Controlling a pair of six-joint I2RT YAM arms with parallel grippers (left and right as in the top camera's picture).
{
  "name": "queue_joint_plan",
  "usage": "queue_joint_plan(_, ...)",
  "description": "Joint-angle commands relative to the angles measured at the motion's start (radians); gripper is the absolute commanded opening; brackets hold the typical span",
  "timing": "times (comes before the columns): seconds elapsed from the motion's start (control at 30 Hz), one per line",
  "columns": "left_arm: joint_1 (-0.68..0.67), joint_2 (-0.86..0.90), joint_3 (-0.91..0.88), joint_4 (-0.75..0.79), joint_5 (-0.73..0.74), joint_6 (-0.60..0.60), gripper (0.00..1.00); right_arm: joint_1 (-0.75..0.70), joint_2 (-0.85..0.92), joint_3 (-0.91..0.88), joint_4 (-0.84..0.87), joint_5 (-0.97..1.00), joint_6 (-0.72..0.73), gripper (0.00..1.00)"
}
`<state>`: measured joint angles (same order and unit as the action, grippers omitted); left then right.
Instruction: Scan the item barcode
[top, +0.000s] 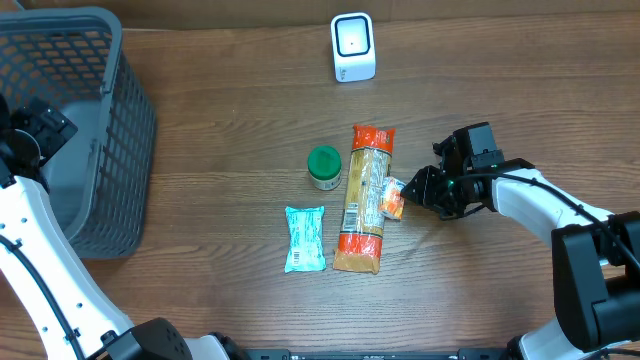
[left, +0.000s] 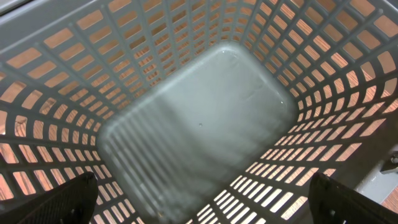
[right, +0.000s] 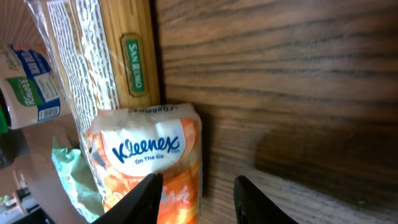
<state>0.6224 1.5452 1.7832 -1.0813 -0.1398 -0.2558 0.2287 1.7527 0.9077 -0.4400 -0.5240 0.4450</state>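
- Kleenex pack (top: 393, 198): orange and white, "On The Go" readable in the right wrist view; lies on the wooden desk (top: 500, 80), touching the right-hand long edge of the spaghetti pack (top: 363, 200).
- Right hand (top: 420, 187): low over the desk just to the right of the Kleenex pack, pointing at it; jaws parted, gripping nothing. In the wrist view, one fingertip (right: 148, 198) overlaps the pack's face, the other stands clear of it over bare wood, with the pack's edge reaching into the gap.
- Spaghetti pack: long and clear with red ends and a green "San Remo" label; lies flat near the middle of the desk, running roughly top to bottom in the overhead view.
- Green-lidded jar (top: 324, 167): upright, just left of the spaghetti pack's upper half.
- Teal packet (top: 305, 238): flat on the desk, left of the spaghetti pack's lower half and below the jar.
- Scanner (top: 353, 47): small white unit with a dark window; stands at the far edge of the desk, well apart from the items.
- Grey basket (top: 130, 130): latticed walls, sits at the left end of the desk.
- Left hand (left: 202, 202): above the basket, looking down into it; jaws fully spread, holding nothing.
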Motion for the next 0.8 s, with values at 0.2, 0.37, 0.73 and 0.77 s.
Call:
queue_joint_plan(0.2,-0.001,0.005,0.024,0.000,-0.009,-0.013,1.00,0.044,0.034,-0.011,0.047,0.005,0.058,0.41)
queue_joint_plan(0.37,-0.001,0.005,0.024,0.000,-0.009,-0.013,1.00,0.068,0.045,-0.011,0.064,-0.051,0.057,0.28)
queue_joint_plan(0.73,-0.001,0.005,0.024,0.000,-0.009,-0.013,1.00,0.047,0.038,-0.011,0.061,-0.088,0.031,0.04)
queue_joint_plan(0.77,-0.001,0.005,0.024,0.000,-0.009,-0.013,1.00,0.032,0.031,-0.010,0.062,-0.122,0.013,0.04)
